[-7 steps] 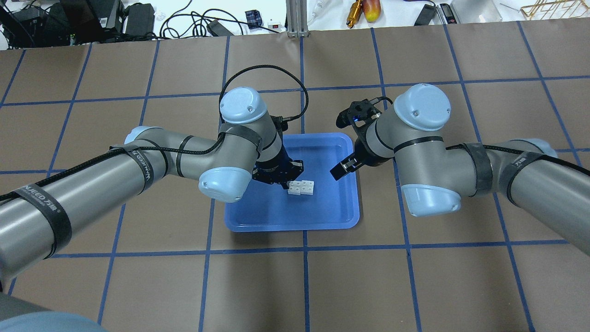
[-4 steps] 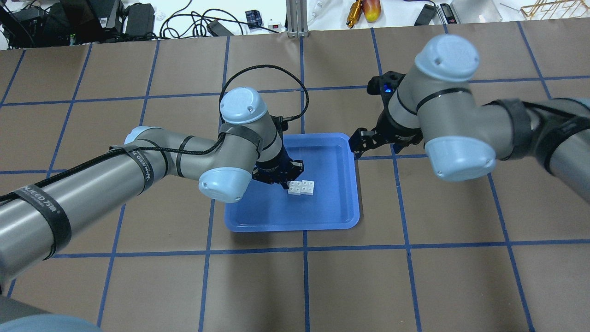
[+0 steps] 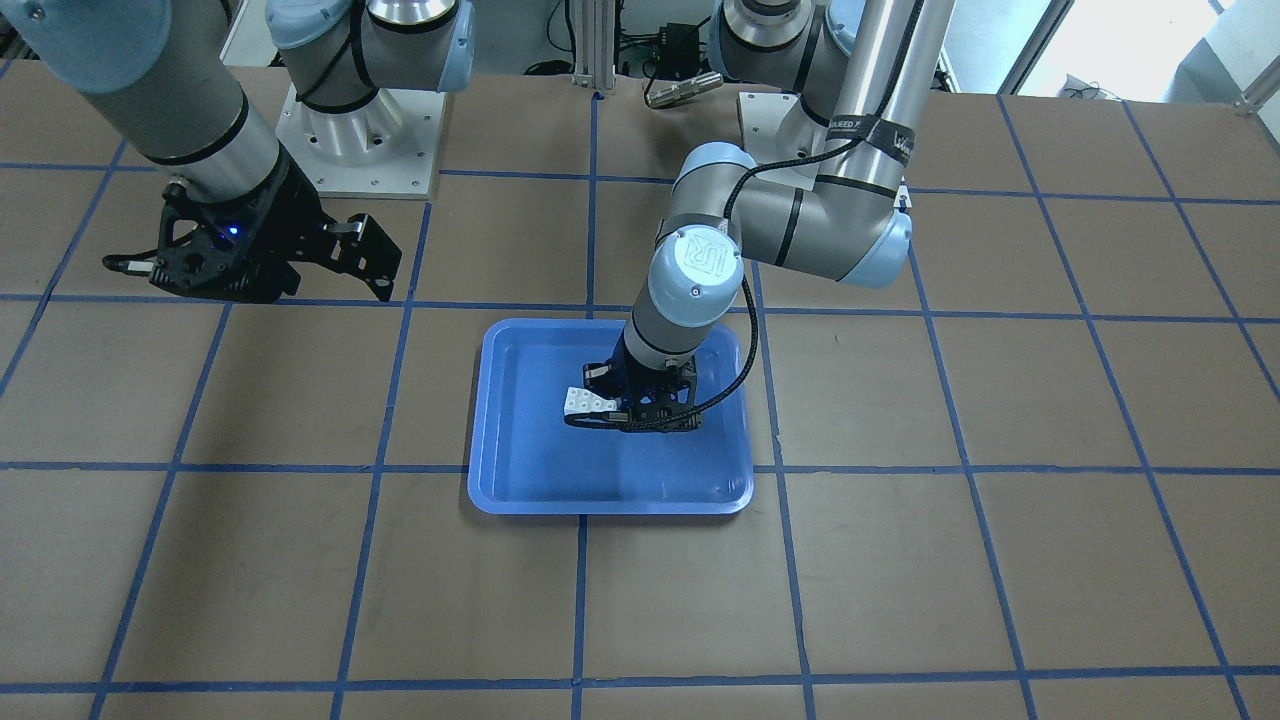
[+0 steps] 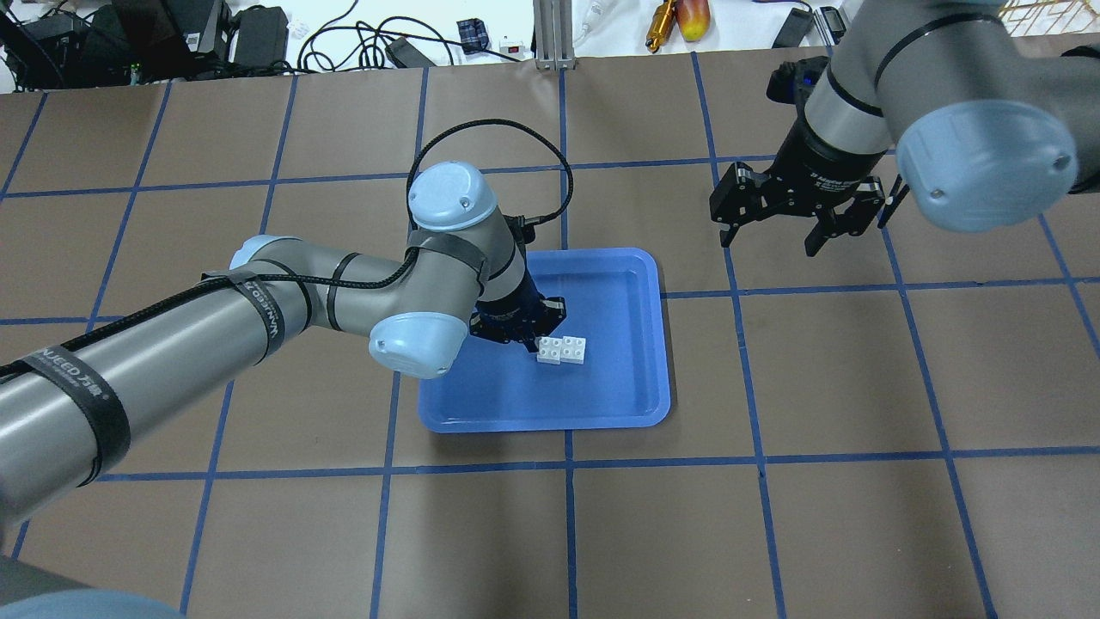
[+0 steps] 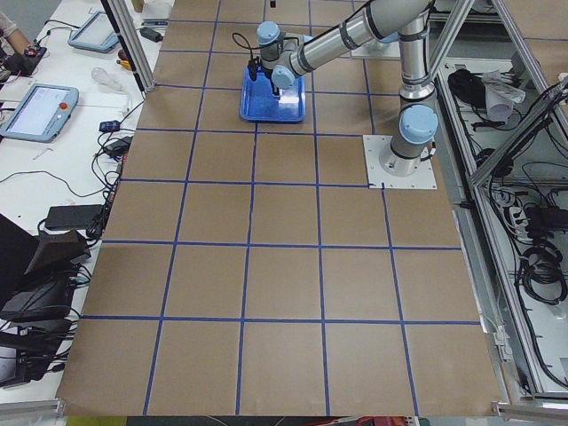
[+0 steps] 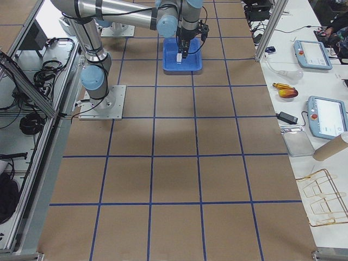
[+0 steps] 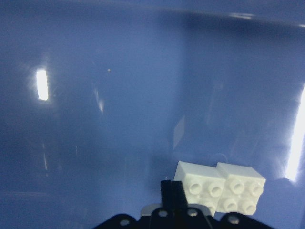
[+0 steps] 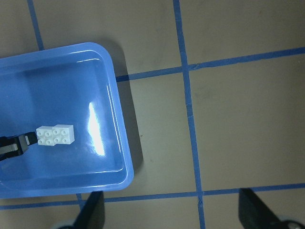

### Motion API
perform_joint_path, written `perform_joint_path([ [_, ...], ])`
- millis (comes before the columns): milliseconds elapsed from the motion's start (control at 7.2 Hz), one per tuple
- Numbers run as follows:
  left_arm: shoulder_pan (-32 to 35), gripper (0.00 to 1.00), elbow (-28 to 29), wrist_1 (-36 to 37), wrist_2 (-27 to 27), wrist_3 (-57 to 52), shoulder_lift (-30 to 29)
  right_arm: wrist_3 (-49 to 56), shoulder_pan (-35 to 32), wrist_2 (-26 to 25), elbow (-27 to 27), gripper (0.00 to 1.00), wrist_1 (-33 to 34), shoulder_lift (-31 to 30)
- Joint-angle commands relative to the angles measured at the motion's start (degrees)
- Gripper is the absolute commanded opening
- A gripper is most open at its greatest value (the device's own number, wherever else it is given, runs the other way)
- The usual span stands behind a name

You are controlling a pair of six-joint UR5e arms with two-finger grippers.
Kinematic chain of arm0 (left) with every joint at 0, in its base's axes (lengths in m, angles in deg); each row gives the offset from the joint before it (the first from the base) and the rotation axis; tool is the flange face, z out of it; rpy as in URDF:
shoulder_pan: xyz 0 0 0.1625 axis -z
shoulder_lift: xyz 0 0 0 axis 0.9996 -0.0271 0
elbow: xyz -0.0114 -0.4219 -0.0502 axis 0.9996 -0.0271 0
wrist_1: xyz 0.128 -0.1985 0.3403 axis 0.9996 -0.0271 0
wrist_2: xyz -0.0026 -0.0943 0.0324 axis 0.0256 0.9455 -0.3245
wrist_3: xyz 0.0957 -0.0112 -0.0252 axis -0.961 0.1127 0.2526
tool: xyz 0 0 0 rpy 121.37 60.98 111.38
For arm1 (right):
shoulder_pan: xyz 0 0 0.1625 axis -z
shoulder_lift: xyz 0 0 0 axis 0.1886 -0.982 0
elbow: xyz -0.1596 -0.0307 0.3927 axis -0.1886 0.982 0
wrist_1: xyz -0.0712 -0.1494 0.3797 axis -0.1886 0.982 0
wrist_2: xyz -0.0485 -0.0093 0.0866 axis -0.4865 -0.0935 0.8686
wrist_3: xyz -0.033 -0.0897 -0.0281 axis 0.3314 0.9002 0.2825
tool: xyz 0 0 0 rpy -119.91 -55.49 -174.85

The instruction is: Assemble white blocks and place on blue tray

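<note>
The blue tray lies at the table's middle, also in the front view and the right wrist view. Two joined white blocks sit inside it, studs up, and also show in the front view. My left gripper is down in the tray, shut beside the blocks' left end. The left wrist view shows the blocks with one finger against them. My right gripper is open and empty, raised over the bare table beyond the tray's far right corner; it also shows in the right wrist view.
The table is brown paper with a blue tape grid. Cables, tools and boxes lie past the far edge. The arm bases stand at the robot side.
My right arm has lifted and swung away from the tray to the far right, its gripper open. The left arm and the blocks have not moved.
</note>
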Motion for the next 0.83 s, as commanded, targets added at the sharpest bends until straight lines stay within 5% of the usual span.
perform_joint_path([
  [0,0.00,0.00,0.00,-0.08,0.01,0.24,-0.08,-0.35,1.28,-2.99,0.40,1.00,-1.90,-2.18],
  [694,0.00,0.00,0.08,-0.08,1.51,3.31,-0.26,-11.69,0.93,-4.86,0.05,1.00,-1.29,-5.80],
])
